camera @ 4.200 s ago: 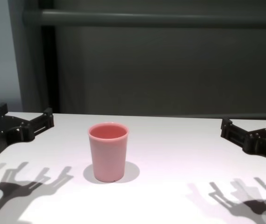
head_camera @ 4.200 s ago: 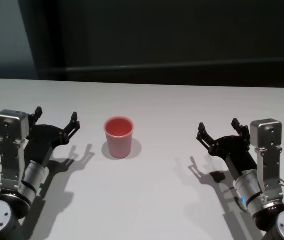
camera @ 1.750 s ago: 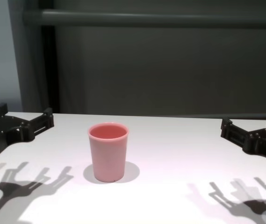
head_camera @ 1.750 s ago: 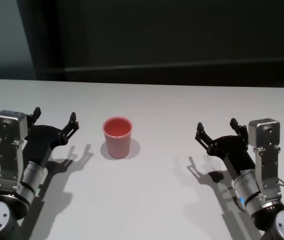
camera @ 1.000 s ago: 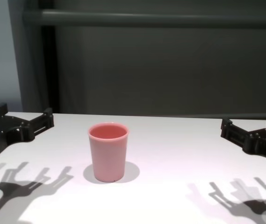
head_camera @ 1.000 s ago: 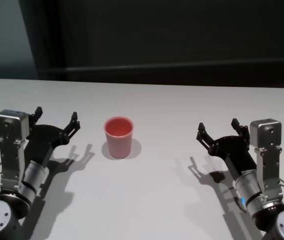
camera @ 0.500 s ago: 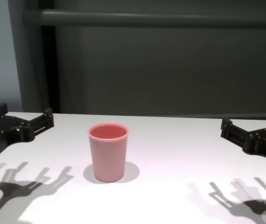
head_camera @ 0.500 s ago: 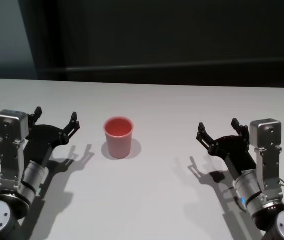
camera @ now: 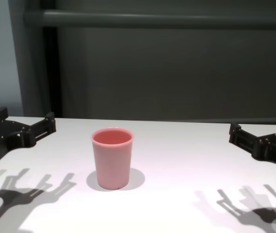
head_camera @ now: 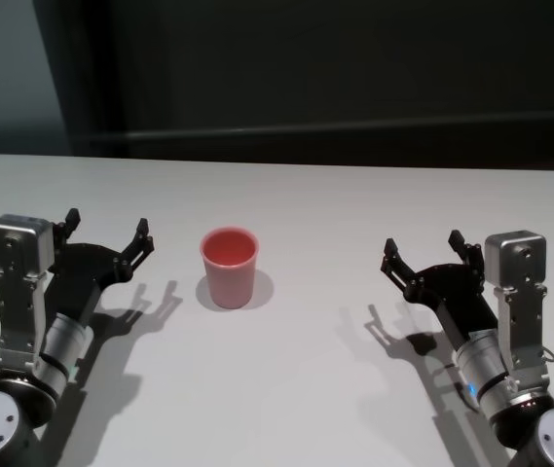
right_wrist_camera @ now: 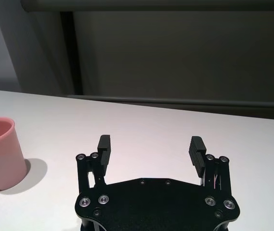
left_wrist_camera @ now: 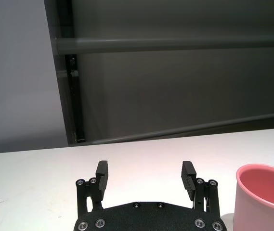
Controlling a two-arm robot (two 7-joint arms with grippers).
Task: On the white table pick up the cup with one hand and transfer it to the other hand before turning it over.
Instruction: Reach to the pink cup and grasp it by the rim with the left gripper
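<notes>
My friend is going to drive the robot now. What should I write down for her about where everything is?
Left hand: open, holding nothing, well above the white table, beside the cup on the robot's left.
Right hand: open, holding nothing, farther from the cup on the robot's right.
Cup: pink, standing upright with its mouth up, left of the table's middle, nothing touching it.
Done: nothing yet.
Left: pick the cup up with one hand, pass it to the other hand, then turn it over. The left hand is nearer, so it probably makes the easier first grab.
</notes>
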